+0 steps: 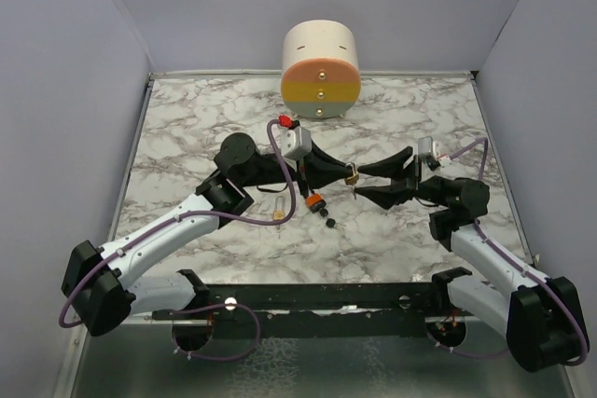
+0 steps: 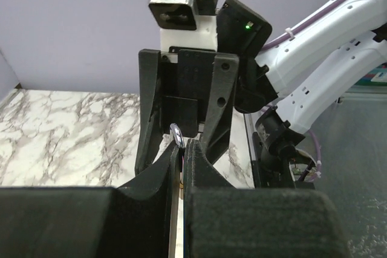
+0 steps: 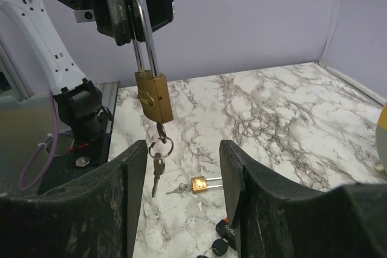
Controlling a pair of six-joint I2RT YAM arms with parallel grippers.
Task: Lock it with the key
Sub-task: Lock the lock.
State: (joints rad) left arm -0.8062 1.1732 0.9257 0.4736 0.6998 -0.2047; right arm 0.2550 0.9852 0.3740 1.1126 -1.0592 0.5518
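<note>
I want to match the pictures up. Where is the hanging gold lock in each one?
Top external: the brass padlock is near the picture's middle, at the tip of the left fingers.
Left wrist: only its silver shackle shows, pinched by the left fingers; body hidden.
Right wrist: upper left, dangling, keys hanging below it.
Shared landmark: the left fingers gripping the shackle.
</note>
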